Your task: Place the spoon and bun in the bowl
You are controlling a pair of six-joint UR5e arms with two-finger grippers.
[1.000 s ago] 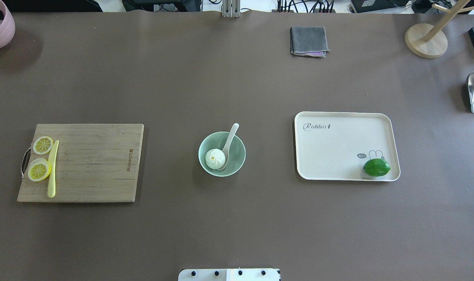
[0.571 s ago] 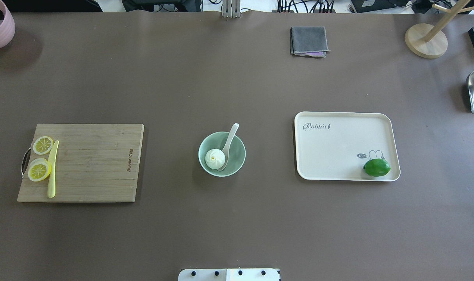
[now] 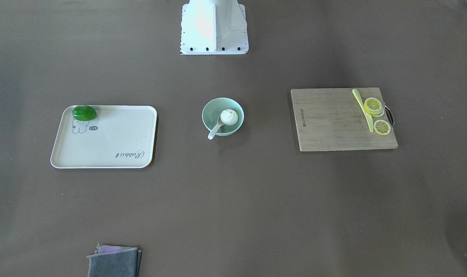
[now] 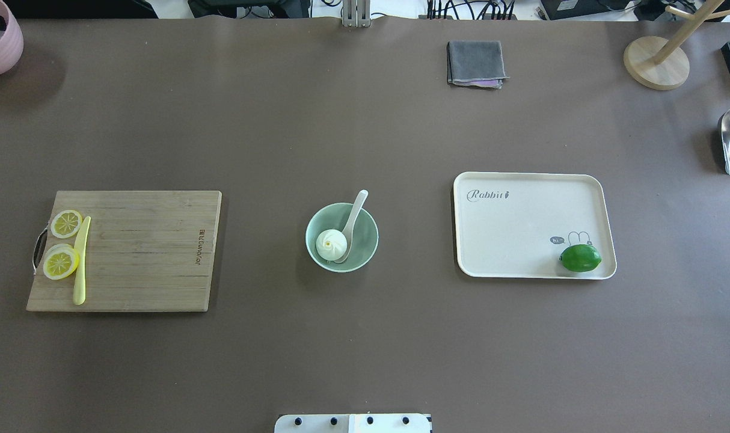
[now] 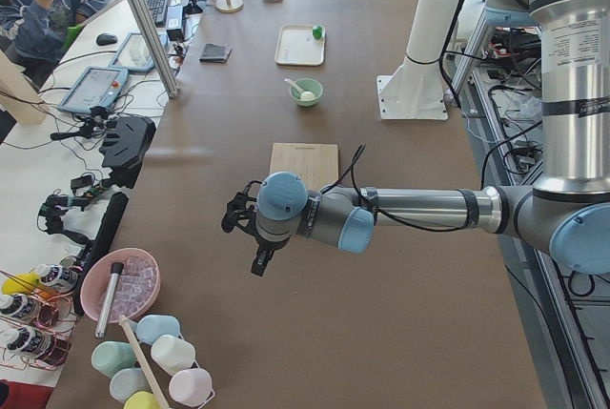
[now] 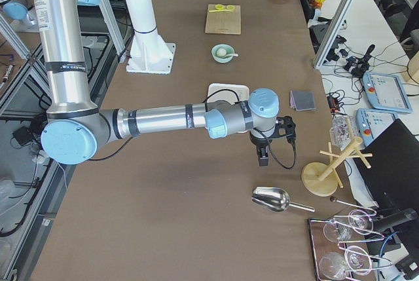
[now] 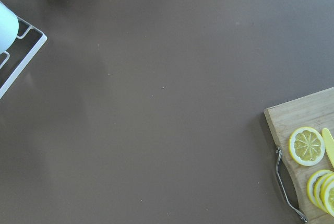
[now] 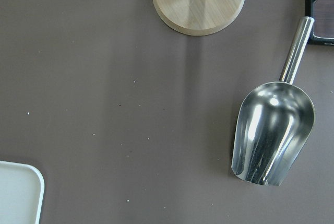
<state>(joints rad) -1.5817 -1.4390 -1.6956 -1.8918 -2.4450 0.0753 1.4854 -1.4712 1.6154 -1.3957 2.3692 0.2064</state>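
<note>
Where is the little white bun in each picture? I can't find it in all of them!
Front-facing: the bun sits in the bowl, mid-picture.
Overhead: mid-picture, in the bowl.
Exterior left: tiny, far up the table.
Exterior right: tiny, far up the table.
Left wrist: not in it.
Right wrist: not in it.
Shared landmark: the mint-green bowl with the spoon leaning over its rim.

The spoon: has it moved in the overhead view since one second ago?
No. The spoon lies in the bowl beside the bun as before, its handle over the same far rim spot, equally far from the tray.
</note>
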